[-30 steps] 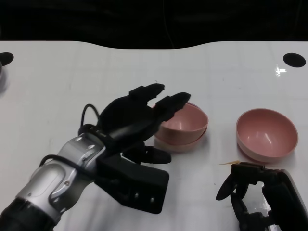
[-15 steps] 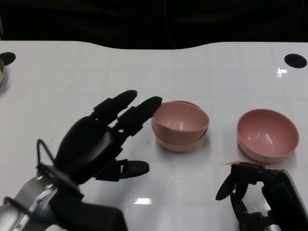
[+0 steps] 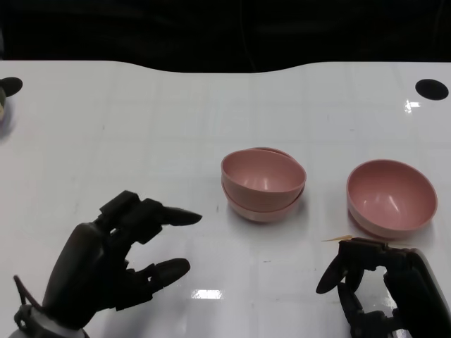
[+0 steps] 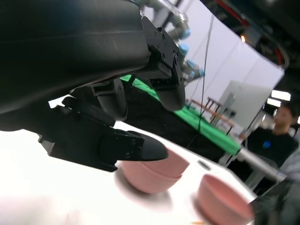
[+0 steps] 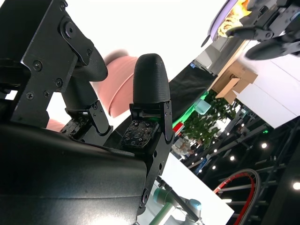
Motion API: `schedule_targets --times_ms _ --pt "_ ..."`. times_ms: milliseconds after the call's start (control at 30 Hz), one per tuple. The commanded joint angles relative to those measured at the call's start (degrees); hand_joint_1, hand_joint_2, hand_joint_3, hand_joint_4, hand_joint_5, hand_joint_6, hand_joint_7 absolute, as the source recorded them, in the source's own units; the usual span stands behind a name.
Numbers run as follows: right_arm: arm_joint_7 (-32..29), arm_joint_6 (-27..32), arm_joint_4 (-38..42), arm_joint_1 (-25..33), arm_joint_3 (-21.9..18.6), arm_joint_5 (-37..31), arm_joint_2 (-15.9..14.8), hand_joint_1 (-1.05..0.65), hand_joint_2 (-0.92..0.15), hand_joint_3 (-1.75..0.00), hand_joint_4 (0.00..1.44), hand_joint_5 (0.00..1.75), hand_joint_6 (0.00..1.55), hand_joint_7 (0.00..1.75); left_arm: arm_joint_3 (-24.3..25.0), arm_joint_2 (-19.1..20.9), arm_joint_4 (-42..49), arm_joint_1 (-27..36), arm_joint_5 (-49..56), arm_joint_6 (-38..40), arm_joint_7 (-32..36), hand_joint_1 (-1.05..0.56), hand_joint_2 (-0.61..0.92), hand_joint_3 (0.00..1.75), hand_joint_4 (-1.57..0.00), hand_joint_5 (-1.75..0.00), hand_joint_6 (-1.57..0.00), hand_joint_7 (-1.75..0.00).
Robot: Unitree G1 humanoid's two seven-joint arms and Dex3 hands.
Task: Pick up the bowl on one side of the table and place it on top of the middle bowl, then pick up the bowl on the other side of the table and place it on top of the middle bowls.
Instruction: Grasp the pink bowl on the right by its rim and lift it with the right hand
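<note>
On the table's right side, the remaining pink bowl (image 3: 390, 196) looks light, stiff and smooth, best pinched at its rim by the empty, loosely spread right robot hand (image 3: 384, 289).

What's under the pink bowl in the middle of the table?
Another pink bowl sits under the top pink bowl, nested. Only its rim and outer wall show; its inside is covered by the top one.

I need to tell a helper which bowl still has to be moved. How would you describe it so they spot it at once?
On the white table, look toward the robot's right side, just beyond its right hand. A single pink bowl sits there alone. Unlike the stacked pair of pink bowls in the middle, it has nothing under or in it.
</note>
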Motion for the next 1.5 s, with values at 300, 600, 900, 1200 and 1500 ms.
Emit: schedule_targets --times_ms 300,600,900,1200,1500 --pt "-0.89 0.44 -1.1 0.87 -1.51 -0.64 -1.47 0.14 -0.19 -1.4 0.85 1.41 0.86 0.99 2.89 -4.82 7.5 1.91 -18.73 -3.57 -14.21 0.03 0.35 1.43 -0.85 -1.65 -0.88 -1.24" --pt "0.1 5.91 -6.56 1.72 -3.29 -3.68 -3.85 0.04 -0.3 -1.15 0.7 0.96 0.71 0.59 5.46 -6.24 10.29 0.65 -17.83 -4.26 -19.25 0.02 0.24 1.62 -0.9 -1.69 -0.87 -1.5" --pt "-1.27 17.29 -14.37 1.73 -5.76 -9.89 -5.49 -0.38 -0.77 -0.06 0.23 0.86 0.34 0.4 6.73 -7.31 12.85 -0.88 -15.57 -4.63 -19.71 0.02 0.23 1.61 -0.91 -1.72 -0.86 -1.52" --pt "1.29 33.19 -22.58 2.36 -4.89 -18.57 -6.47 -0.47 -0.78 0.0 0.08 0.85 0.25 0.35 7.02 -8.14 12.9 -1.2 -15.49 -3.99 -21.17 0.0 0.25 1.59 -0.89 -1.73 -0.83 -1.55" --pt "5.49 46.14 -21.73 -1.24 -0.82 -27.11 -8.26 -0.5 -0.81 0.0 0.06 0.77 0.27 0.27 7.23 -8.32 13.04 -1.31 -13.84 -5.29 -20.83 0.0 0.26 1.54 -0.88 -1.74 -0.82 -1.53"
